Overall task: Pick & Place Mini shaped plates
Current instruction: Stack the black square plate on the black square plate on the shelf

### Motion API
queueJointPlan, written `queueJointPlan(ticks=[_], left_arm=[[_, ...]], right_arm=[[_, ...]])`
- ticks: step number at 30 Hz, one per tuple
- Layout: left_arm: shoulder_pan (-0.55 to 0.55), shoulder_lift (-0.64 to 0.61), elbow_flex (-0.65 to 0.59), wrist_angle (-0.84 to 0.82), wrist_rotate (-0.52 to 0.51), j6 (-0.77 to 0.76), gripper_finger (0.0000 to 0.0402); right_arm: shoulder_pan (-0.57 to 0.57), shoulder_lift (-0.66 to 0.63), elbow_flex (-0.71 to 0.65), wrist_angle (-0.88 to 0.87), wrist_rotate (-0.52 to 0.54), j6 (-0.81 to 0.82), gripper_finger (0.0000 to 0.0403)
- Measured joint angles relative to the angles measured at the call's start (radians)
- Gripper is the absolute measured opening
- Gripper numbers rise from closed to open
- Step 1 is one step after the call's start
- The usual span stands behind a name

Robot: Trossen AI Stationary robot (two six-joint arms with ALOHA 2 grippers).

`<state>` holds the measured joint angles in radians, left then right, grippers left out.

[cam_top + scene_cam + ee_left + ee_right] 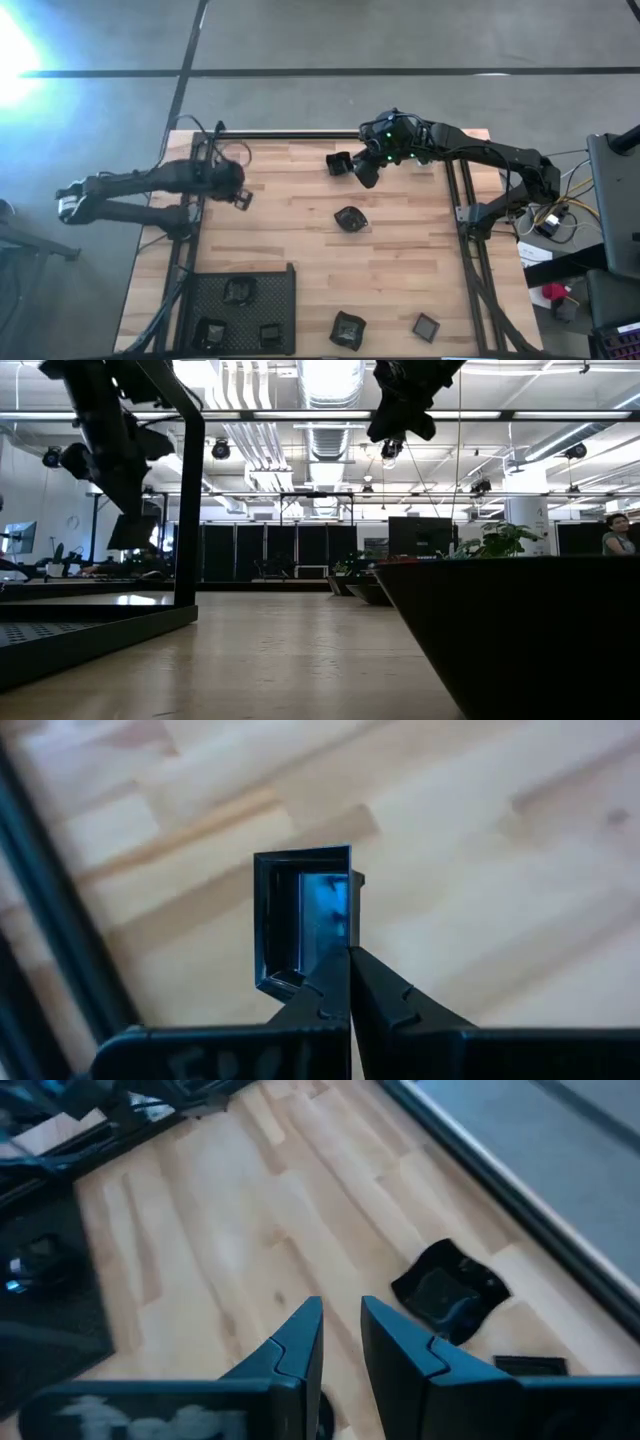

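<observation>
Glossy square plate (305,925) pinched by the left fingers (320,990) above pale wood table (500,870); right fingers (405,1355) narrowly parted, empty.

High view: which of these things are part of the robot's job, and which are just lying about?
Part of the job:
loose dark plates on the table
stored plates in the mesh tray
square plate pinched by the left gripper

Just lying about:
cables beside the table
</observation>
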<state>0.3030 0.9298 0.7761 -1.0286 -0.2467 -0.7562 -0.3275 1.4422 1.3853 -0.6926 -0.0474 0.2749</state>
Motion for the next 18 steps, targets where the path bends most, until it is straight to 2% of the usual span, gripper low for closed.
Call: queueJointPlan(ticks=[5,11,18], left_arm=[[-0.268,0.015,0.01,-0.001,-0.006,-0.133,0.0],[-0.583,0.088,0.104,0.006,-0.05,-0.204,0.0],[-0.826,0.271,0.272,0.007,-0.095,-0.245,0.0]], right_arm=[[0.0,0.0,0.0,0.0,-0.04,-0.013,0.0068],[0.0,0.0,0.0,0.0,-0.041,-0.021,0.0068],[0.0,0.0,0.0,-0.001,-0.041,-0.047,0.0068]])
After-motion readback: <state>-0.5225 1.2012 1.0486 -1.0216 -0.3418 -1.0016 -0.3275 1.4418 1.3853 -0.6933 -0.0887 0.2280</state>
